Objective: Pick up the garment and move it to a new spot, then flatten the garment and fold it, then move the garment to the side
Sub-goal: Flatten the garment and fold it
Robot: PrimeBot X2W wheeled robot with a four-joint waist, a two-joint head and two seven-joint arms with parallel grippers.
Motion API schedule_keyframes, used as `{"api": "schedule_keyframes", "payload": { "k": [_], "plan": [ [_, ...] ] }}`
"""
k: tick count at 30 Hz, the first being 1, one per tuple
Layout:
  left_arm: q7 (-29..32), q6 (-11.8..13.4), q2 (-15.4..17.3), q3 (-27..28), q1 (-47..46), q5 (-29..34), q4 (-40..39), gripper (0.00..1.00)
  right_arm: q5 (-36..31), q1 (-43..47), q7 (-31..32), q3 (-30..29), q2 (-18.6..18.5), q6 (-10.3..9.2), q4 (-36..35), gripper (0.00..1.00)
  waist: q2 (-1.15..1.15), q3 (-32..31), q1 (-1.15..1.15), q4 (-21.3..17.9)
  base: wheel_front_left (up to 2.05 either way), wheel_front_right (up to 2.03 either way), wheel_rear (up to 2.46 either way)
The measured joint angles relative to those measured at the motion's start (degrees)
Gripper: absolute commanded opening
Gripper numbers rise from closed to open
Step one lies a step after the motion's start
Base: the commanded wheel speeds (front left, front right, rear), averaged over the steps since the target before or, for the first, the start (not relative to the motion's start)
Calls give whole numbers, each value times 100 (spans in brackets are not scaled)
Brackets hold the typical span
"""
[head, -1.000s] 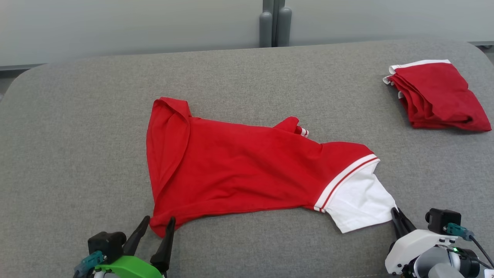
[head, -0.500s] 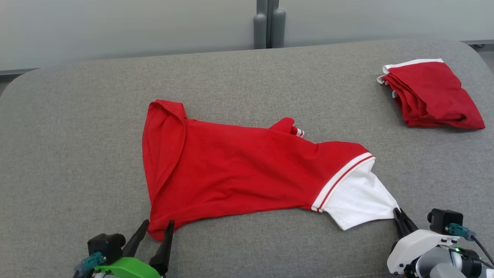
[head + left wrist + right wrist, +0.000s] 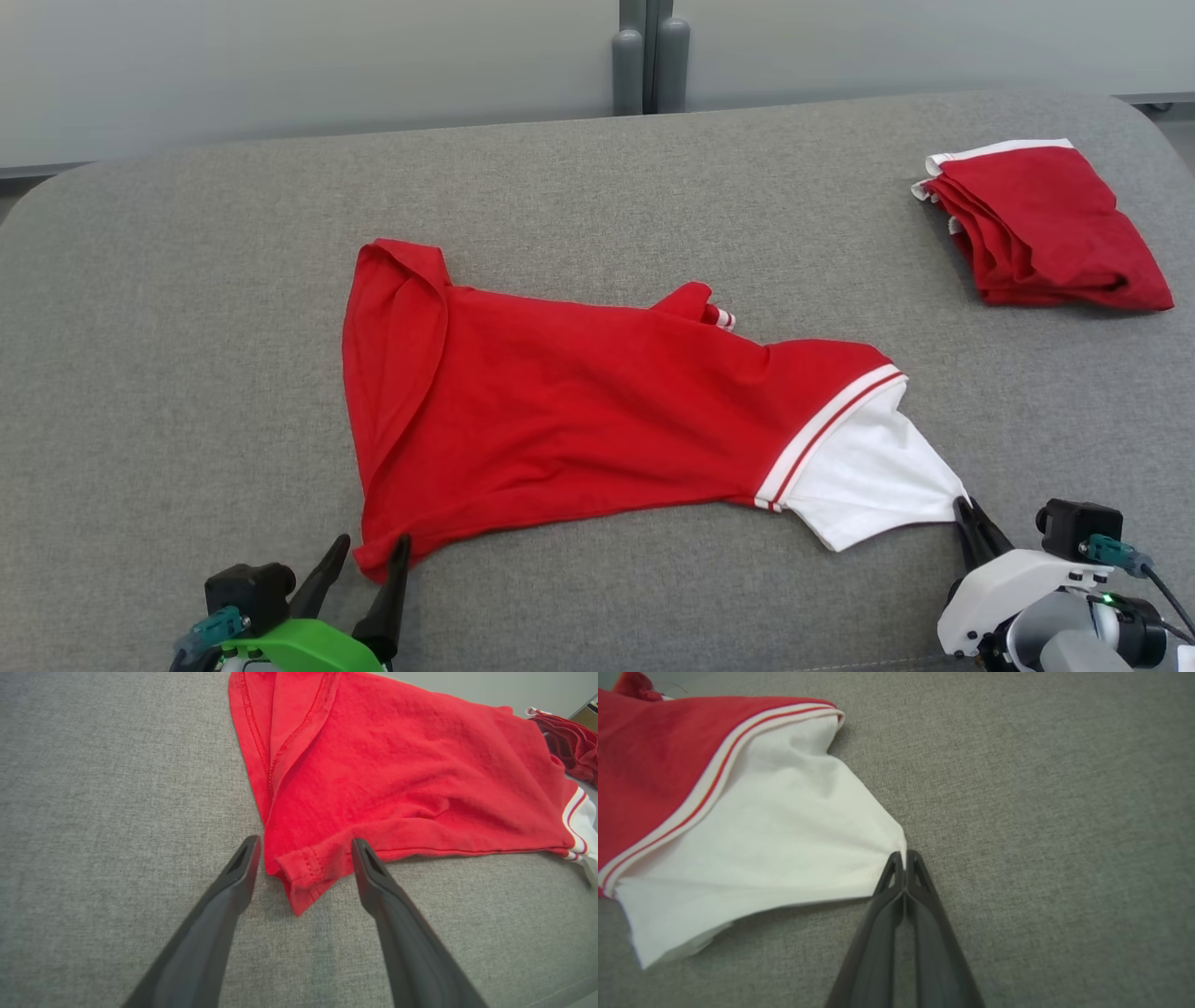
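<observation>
1. A grey padded surface stretches across the whole space in front of the robot, with a pale wall behind its far edge.
2. The garment, red, lies spread and loosely creased at the middle of the surface. One side is folded over on itself towards the robot's left. Its white part, set off by a red-and-white striped band, reaches towards the robot's right.
3. A folded red pile with a white edge sits at the far right of the surface, well apart from the garment.
4. The left gripper sits low at the near left with its two dark fingers spread wide and clamped on nothing. In the left wrist view the left gripper has the garment's near hem corner lying between its tips. I cannot tell whether either finger touches the cloth.
5. The right gripper is at the near right with its fingers pressed together. In the right wrist view the right gripper is pinching the outermost tip of the white part, and the cloth draws to a taut point at the tips.
</observation>
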Motion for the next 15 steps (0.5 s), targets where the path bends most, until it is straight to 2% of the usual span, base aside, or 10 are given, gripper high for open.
{"api": "schedule_keyframes", "payload": {
  "k": [4,5,7,9,10,11,15],
  "plan": [
    [0,-2,-23,-24,-24,-35,32,100,0,-9,-42,1,2,8,45,0,0,2,0,-6,0,0,0],
    [1,-9,-30,-41,-27,-35,43,87,0,-19,-42,1,3,15,57,0,0,4,0,-7,0,0,0],
    [1,-11,-44,-58,-32,-35,73,49,0,-28,-46,1,3,45,75,0,0,6,0,-11,0,0,0],
    [1,-26,-52,-60,-57,-36,118,41,0,-52,-47,1,3,46,100,0,0,10,0,-15,0,0,0],
    [1,-26,-52,-60,-68,-38,125,32,0,-57,-47,1,3,47,107,0,0,12,0,-16,0,0,0],
    [1,-29,-53,-60,-81,-43,134,0,0,-66,-47,1,3,51,109,0,0,13,0,-16,0,0,0],
    [46,-60,-81,-69,-161,-118,90,0,171,-168,-47,2,34,194,-7,0,0,22,0,-6,0,0,0]
  ]
}}
